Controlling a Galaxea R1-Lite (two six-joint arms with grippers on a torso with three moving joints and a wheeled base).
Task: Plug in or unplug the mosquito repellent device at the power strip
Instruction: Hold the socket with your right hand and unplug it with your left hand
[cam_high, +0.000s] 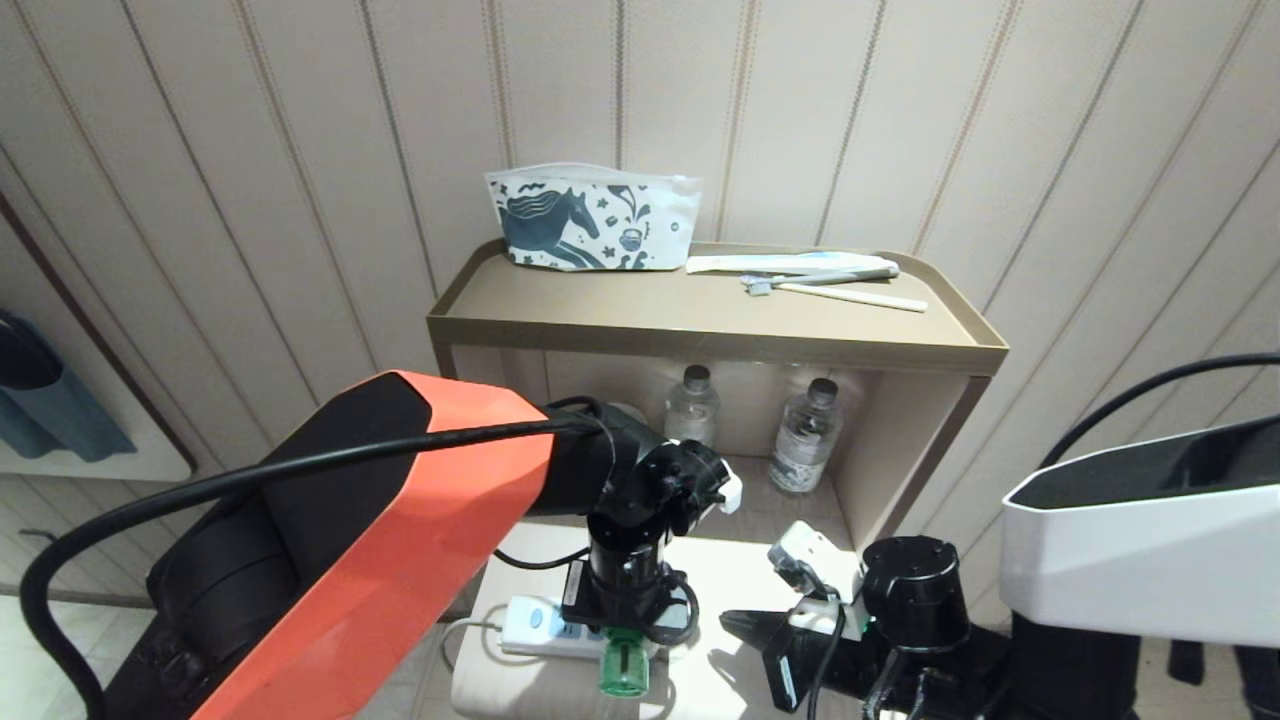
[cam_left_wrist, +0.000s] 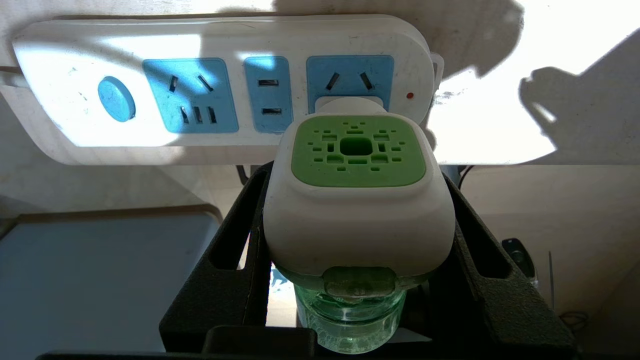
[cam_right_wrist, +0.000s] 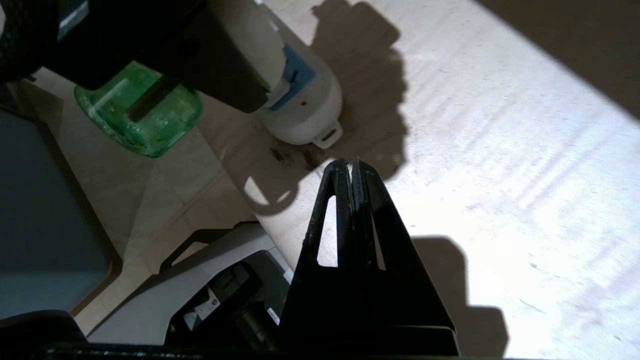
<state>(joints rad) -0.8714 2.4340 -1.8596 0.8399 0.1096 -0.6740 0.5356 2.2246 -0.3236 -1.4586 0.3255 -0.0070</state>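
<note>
I've got the left gripper (cam_left_wrist: 357, 240) down over the near edge of the low white surface (cam_high: 740, 590), fingers (cam_left_wrist: 235, 250) clamped on either side of the device (cam_left_wrist: 357, 200). The device has a white body with a green vent face, its green bottle (cam_high: 623, 670) hanging out past the surface's near edge. Its plug end sits at the end socket of the strip (cam_left_wrist: 220, 90), right by the small red light; I can't tell whether it is fully seated. The strip lies flat along that edge, blue button at the far end from the device, cable running off to my left.

My right gripper (cam_right_wrist: 350, 167) hovers just right of the strip's end, jaws pressed together, holding nothing.

Behind is a tan shelf (cam_high: 720, 330) with two water bottles (cam_high: 805, 435) underneath and a horse-print pouch (cam_high: 590, 230) on top.
</note>
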